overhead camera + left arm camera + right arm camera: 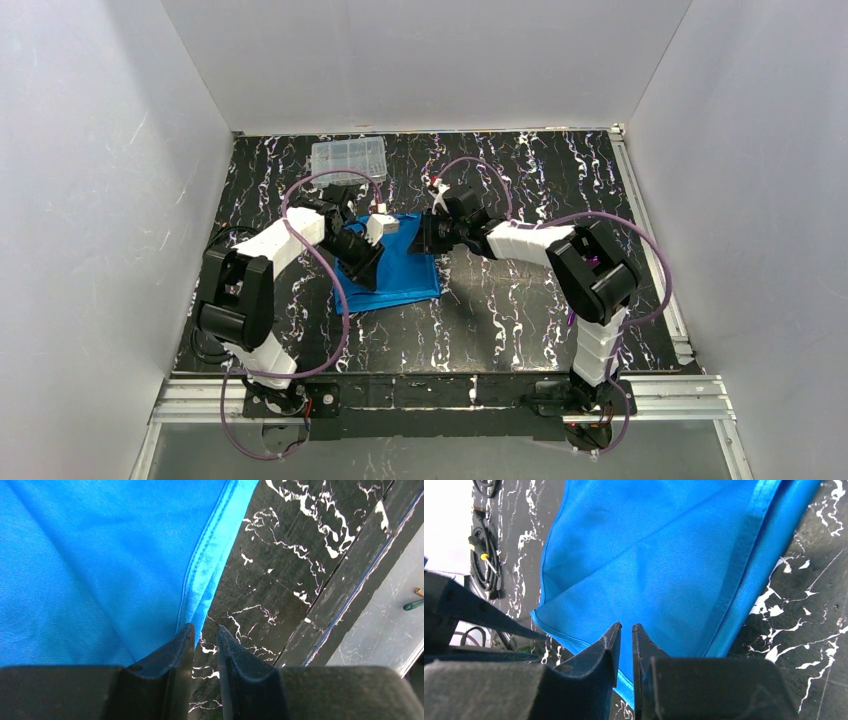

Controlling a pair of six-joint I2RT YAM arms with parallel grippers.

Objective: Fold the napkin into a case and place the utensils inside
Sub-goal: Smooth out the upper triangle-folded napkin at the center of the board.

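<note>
One bright blue napkin (400, 268), thin shiny cloth with a stitched hem, lies in layers mid-table (280, 565) on black, white-veined marble print. Left gripper (204, 632): jaws nearly together at the hem, bare table showing in the slit. Right gripper (625, 630): jaws nearly together over the cloth, can't tell if it grips.

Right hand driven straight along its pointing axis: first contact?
The napkin: blue cloth fills the line just past the right hand tips, possibly touching already; depth is unclear.
</note>
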